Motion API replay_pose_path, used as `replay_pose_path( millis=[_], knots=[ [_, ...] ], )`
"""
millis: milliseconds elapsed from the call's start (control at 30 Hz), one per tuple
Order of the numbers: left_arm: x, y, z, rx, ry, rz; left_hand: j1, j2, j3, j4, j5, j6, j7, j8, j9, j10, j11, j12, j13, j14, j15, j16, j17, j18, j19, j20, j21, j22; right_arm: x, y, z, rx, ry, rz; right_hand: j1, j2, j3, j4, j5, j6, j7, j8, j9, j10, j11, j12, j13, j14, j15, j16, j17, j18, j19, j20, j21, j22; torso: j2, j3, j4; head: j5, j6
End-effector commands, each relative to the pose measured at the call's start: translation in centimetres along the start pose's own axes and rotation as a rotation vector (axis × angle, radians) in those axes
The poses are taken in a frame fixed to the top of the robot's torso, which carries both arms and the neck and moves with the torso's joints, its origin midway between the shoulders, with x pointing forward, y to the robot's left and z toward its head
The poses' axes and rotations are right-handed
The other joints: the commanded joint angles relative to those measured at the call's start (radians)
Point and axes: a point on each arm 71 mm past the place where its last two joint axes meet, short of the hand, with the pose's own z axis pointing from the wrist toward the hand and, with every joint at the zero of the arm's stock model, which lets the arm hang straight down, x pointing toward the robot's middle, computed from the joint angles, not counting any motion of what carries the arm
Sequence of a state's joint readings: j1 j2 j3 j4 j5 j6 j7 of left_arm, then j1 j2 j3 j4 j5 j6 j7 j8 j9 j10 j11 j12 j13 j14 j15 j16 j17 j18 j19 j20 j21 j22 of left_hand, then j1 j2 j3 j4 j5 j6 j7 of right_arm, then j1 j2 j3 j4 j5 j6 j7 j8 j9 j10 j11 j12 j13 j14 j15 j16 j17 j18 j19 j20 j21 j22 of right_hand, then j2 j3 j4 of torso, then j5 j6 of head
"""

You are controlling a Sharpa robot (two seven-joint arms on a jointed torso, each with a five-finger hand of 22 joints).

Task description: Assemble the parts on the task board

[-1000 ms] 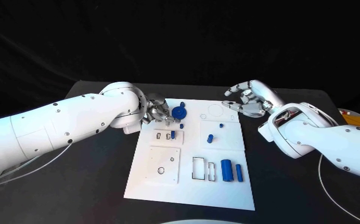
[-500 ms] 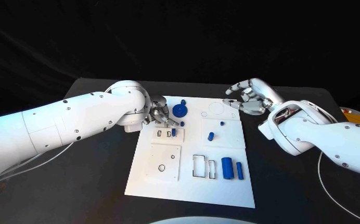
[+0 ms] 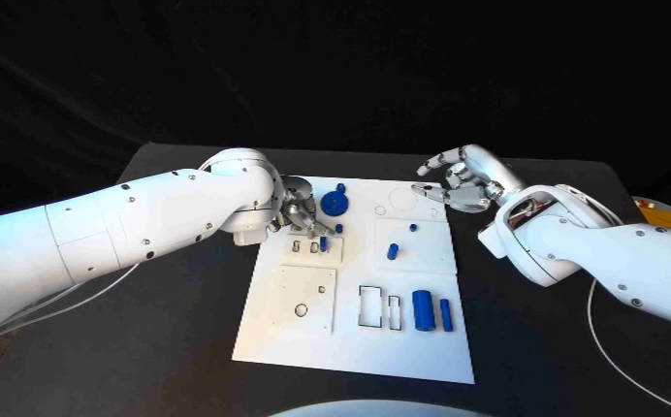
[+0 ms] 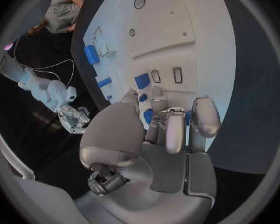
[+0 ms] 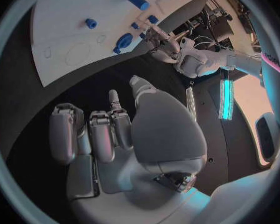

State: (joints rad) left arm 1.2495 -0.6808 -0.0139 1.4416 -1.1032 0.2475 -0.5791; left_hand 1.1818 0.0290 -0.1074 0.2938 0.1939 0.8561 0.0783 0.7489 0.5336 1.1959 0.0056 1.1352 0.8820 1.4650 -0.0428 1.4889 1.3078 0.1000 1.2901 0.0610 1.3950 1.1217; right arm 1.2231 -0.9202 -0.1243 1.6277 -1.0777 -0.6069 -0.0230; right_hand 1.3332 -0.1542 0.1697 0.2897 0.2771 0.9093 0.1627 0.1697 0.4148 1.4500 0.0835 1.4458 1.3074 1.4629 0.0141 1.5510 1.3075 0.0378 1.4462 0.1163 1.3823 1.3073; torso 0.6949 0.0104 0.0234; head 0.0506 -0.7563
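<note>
The left hand (image 3: 298,211) hovered at the task board's (image 3: 310,330) far-left edge, fingers curled, grasp unclear — the right hand (image 3: 459,182) hung empty, fingers apart.

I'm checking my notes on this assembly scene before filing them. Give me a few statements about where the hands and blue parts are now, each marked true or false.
1. The left hand is at the task board's far left corner, beside the round blue part. True.
2. The right hand grips a blue cylinder. False: it holds nothing and hangs over the black table by the board's far right corner.
3. Two blue cylinders lie side by side on the near part of the board. True.
4. The task board is black and the table white. False: the board is white, the table black.
5. Both hands are over the board's near edge. False: both are at its far end.
</note>
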Motion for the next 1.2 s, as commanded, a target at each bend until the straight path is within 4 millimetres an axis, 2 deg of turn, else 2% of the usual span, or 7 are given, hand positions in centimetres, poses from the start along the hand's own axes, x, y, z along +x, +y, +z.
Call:
replay_pose_path(
  millis=[33,300,700,833,933,1033,1200],
  knots=[
    [0.26,-0.45,-0.04,0.011,0.030,0.004,-0.003,0.011,-0.006,0.002,0.006,-0.002,-0.005,0.007,0.002,0.000,-0.001,0.004,0.001,0.056,-0.009,0.003,0.100,-0.010,0.009,0.000,0.006,0.001,0.24,-0.04,0.02,0.005,0.020,0.000,0.002,0.004,-0.008,0.000,0.004,-0.008,-0.001,0.005,0.001,-0.004,-0.004,-0.004,0.125,0.088,-0.007,-0.004,0.176,0.014,0.000,-0.003,-0.007,0.122,0.000,0.0005,0.0001,0.001,-0.001],
    [0.47,-0.68,0.07,0.016,0.047,0.013,0.024,0.017,0.000,0.000,0.009,-0.011,-0.007,0.013,0.014,-0.006,-0.003,0.005,-0.001,0.054,-0.011,0.002,0.099,-0.011,0.010,0.000,0.010,0.007,0.41,-0.16,0.06,0.012,0.027,0.000,0.001,0.005,-0.008,0.000,0.006,-0.009,-0.001,0.005,0.001,-0.004,-0.004,-0.004,0.125,0.087,-0.007,-0.004,0.173,0.015,-0.001,-0.003,-0.008,0.120,0.001,0.0006,-0.0002,0.003,-0.002],
    [0.91,-0.78,0.44,0.013,0.071,0.024,0.058,0.020,0.019,0.000,0.010,-0.020,-0.008,0.014,0.023,-0.012,-0.004,0.003,-0.004,0.053,-0.012,0.002,0.098,-0.011,0.008,-0.001,0.012,0.010,0.53,-0.29,0.04,0.019,0.033,-0.001,0.001,0.006,-0.008,-0.001,0.007,-0.009,-0.001,0.006,0.001,-0.003,-0.004,-0.003,0.126,0.087,-0.007,-0.004,0.174,0.015,-0.001,-0.003,-0.008,0.121,0.001,0.0005,-0.0008,-0.001,-0.006],
    [0.98,-0.86,0.47,0.015,0.073,0.025,0.097,0.033,0.056,0.001,0.011,-0.028,-0.010,0.009,0.028,-0.021,-0.006,-0.003,-0.012,0.052,-0.013,0.002,0.097,-0.011,0.006,-0.002,0.014,0.012,0.54,-0.32,0.05,0.021,0.034,-0.001,0.001,0.007,-0.008,-0.001,0.008,-0.009,-0.001,0.006,0.001,-0.003,-0.004,-0.003,0.126,0.087,-0.007,-0.004,0.174,0.015,-0.001,-0.003,-0.008,0.121,0.001,0.0006,0.0000,-0.003,-0.008],
    [1.03,-0.94,0.47,0.017,0.074,0.024,0.111,0.030,0.075,0.001,0.012,-0.029,-0.010,0.007,0.030,-0.023,-0.006,-0.004,-0.012,0.052,-0.013,0.002,0.097,-0.011,0.005,-0.003,0.015,0.013,0.58,-0.34,0.09,0.015,0.032,-0.010,0.001,0.007,-0.008,-0.001,0.009,-0.009,-0.001,0.006,0.001,-0.003,-0.004,-0.003,0.126,0.087,-0.007,-0.004,0.175,0.015,-0.001,-0.003,-0.009,0.120,0.000,0.0006,-0.0004,-0.002,-0.009],
    [1.07,-0.99,0.46,0.022,0.077,0.014,0.139,0.027,0.129,0.002,0.012,-0.030,-0.012,0.002,0.033,-0.025,-0.008,-0.005,-0.013,0.052,-0.015,0.002,0.098,-0.011,0.005,-0.005,0.016,0.016,0.65,-0.40,0.09,0.011,0.032,-0.019,0.001,0.008,-0.008,-0.001,0.011,-0.009,-0.001,0.007,0.001,-0.004,-0.004,-0.004,0.126,0.087,-0.007,-0.004,0.173,0.015,-0.002,-0.003,-0.010,0.120,0.000,0.0006,-0.0003,-0.001,-0.011],
    [1.10,-0.98,0.42,0.037,0.083,-0.032,0.212,-0.001,0.326,0.002,0.013,-0.035,-0.017,0.002,0.048,-0.025,-0.014,-0.008,-0.015,0.054,-0.021,0.005,0.103,-0.012,0.006,-0.010,0.020,0.023,0.76,-0.54,0.09,0.011,0.032,-0.025,0.001,0.009,-0.008,-0.001,0.013,-0.009,-0.001,0.007,0.001,-0.004,-0.004,-0.004,0.126,0.087,-0.007,-0.004,0.173,0.015,-0.002,-0.003,-0.010,0.120,0.000,0.0001,0.0001,-0.001,-0.013]
  ],
)
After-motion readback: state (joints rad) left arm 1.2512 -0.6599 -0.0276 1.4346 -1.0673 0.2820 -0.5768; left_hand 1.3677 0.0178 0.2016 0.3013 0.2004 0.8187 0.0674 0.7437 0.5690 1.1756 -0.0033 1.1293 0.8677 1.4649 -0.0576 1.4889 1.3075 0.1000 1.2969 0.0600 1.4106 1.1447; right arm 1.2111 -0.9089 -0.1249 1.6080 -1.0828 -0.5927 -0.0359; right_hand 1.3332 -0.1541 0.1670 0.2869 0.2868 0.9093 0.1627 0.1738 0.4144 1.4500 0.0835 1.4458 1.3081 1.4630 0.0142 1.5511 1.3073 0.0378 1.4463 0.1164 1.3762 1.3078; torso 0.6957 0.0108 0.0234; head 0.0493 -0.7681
